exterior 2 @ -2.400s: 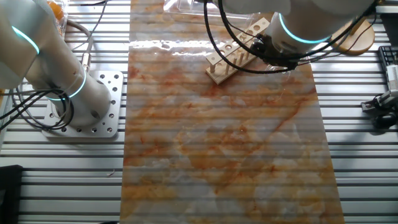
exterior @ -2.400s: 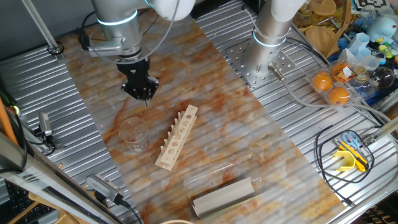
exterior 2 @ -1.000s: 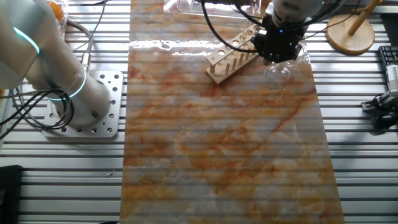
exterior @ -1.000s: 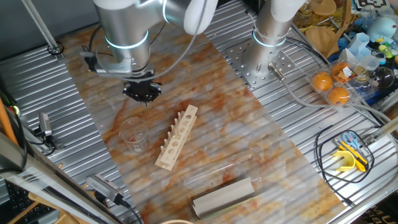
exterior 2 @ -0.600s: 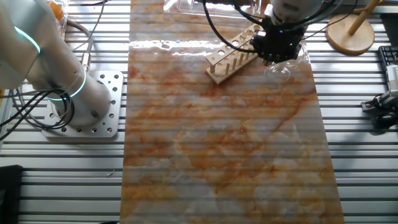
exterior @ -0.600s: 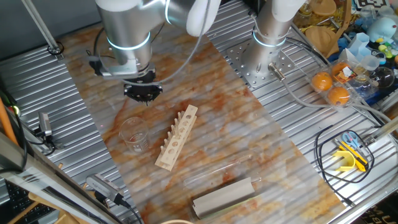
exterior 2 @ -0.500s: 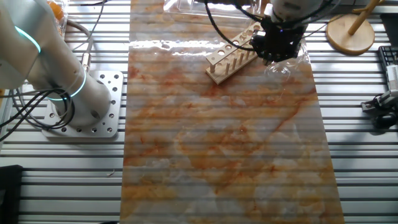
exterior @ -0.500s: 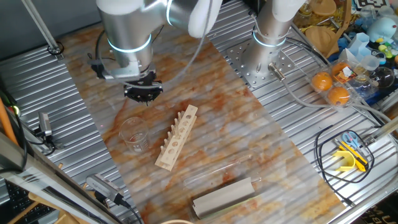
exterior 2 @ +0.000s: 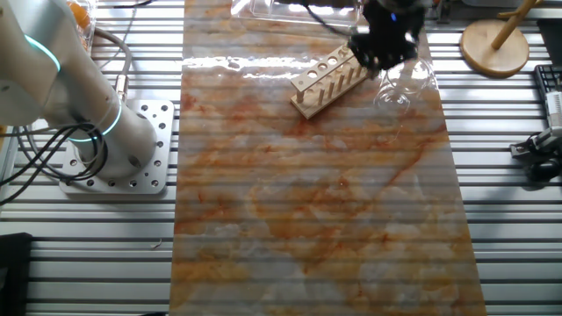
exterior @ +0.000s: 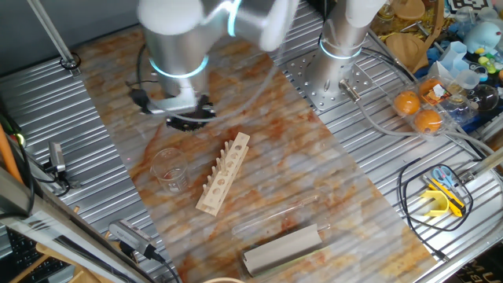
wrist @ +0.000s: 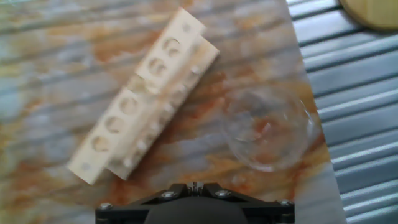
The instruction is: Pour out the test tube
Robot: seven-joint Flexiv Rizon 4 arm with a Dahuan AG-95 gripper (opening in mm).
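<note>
The claw [exterior: 189, 123] hovered above the desk [exterior: 314, 196], close to the beaker [exterior: 169, 169] and rack [exterior: 223, 174]; it was closed.

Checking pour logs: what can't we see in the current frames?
- Gripper state: motion-blurred in both fixed views; closed fingers show only in hand view.
- Test tube: not discernible in any view, held or not.
- Beaker contents: glare and blur, unclear.
- Long tube: faint, ends hard to trace.

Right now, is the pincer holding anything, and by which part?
It is holding nothing. The pincer is motion-blurred in both fixed views, but the hand view shows the wooden rack and glass beaker below, and the closed, empty fingertips.
</note>
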